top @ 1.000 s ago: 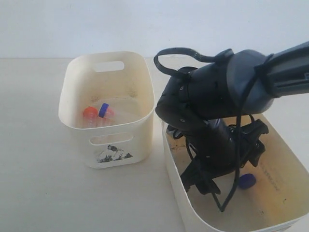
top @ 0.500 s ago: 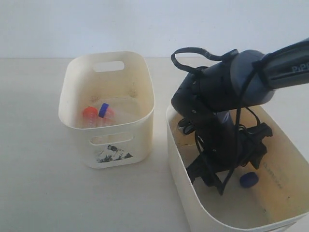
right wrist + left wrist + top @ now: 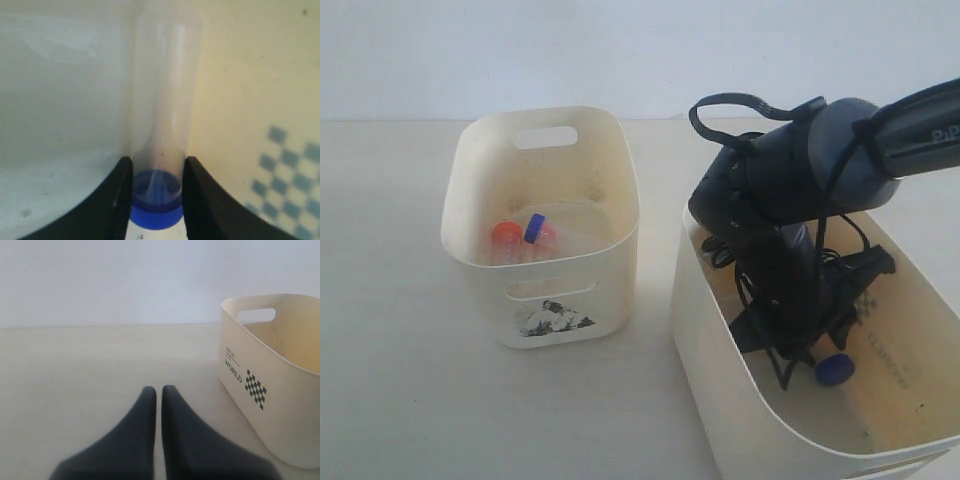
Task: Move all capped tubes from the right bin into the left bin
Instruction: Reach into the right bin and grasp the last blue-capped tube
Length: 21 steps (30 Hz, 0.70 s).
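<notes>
Right bin sits nearest us in the exterior view. The right hand is down inside it, clenched on the blue-capped tube, one finger on each side of the clear body just above the cap. The tube is close to the long wall that carries the checker print. We can't tell whether the tube is touching the bin floor.

Further back and to the left, a little apart from the right bin, the left bin stands on the surface, torn black-and-white label facing us. Capped tubes lie clustered on its floor against the near wall, with orange and blue caps showing.

We see the left hand only in its wrist view. Its fingers are pressed together with nothing between them, well above bare surface, with the right bin's printed wall ahead of it and not touching.
</notes>
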Each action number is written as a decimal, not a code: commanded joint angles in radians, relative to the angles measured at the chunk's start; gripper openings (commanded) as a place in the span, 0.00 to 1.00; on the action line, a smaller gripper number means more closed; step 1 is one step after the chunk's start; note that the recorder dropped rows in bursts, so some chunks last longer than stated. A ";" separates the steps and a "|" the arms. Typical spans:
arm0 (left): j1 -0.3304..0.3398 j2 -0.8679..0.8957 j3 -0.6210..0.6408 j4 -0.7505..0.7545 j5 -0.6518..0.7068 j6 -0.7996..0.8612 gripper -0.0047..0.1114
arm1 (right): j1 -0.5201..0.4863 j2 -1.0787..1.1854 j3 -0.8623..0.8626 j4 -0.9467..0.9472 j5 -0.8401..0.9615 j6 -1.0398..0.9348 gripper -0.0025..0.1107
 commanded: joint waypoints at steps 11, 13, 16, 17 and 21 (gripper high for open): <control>0.002 -0.003 -0.003 0.002 -0.008 -0.007 0.08 | -0.002 0.004 0.001 0.002 0.025 0.019 0.40; 0.002 -0.003 -0.003 0.002 -0.008 -0.007 0.08 | -0.002 0.004 0.001 0.002 0.028 0.019 0.40; 0.002 -0.003 -0.003 0.002 -0.008 -0.007 0.08 | -0.002 0.004 0.001 0.002 0.039 0.019 0.40; 0.002 -0.003 -0.003 0.002 -0.008 -0.007 0.08 | -0.002 0.004 0.001 0.002 0.041 0.019 0.40; 0.002 -0.003 -0.003 0.002 -0.008 -0.007 0.08 | -0.002 0.004 0.001 0.002 0.017 0.011 0.58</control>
